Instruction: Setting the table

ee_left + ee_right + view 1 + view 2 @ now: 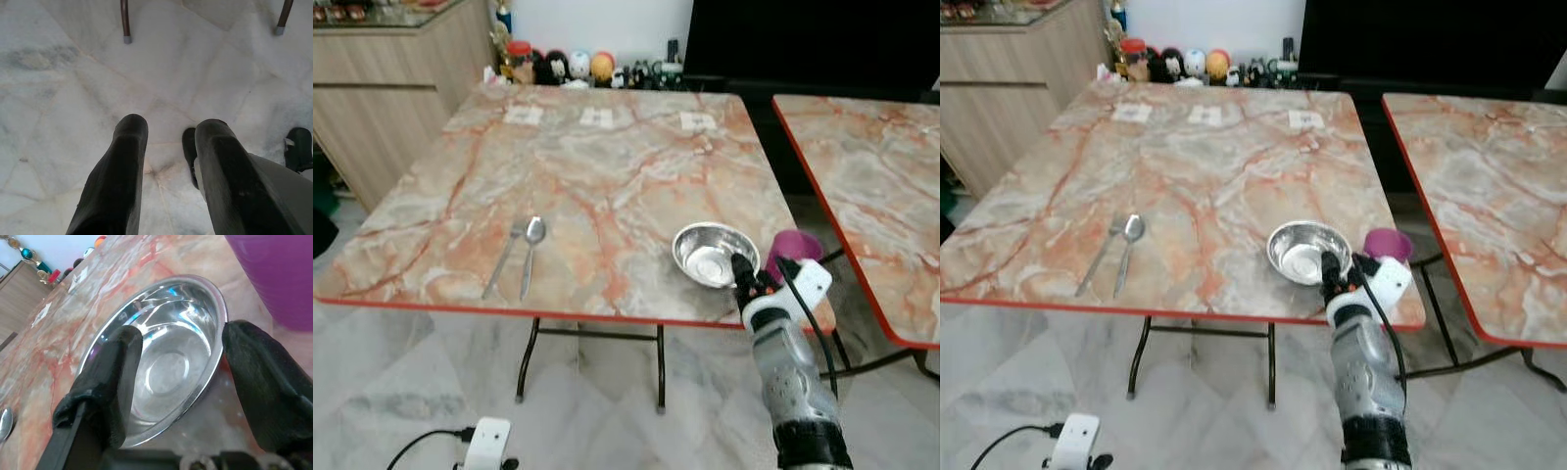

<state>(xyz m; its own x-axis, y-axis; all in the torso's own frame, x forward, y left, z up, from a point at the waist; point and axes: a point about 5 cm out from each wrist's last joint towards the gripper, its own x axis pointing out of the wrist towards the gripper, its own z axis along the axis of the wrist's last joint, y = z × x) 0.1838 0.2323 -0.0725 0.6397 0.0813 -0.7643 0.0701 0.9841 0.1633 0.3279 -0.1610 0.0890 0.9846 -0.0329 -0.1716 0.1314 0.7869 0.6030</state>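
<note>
Right gripper point(751, 277) is spread wide at the near rim of the steel bowl point(713, 253) — purple cup point(793, 251) just beside, on the bench point(607, 166).

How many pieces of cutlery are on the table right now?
2: a fork and a spoon lie side by side near the table's front-left edge, well left of the steel bowl.

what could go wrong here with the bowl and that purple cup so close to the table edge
The steel bowl sits near the table's front edge, with the right end effector open over its near rim; a pull toward the robot might drag it off. The purple cup stands right beside the bowl near the corner, so a sideways nudge of the arm could tip it over the edge.
</note>
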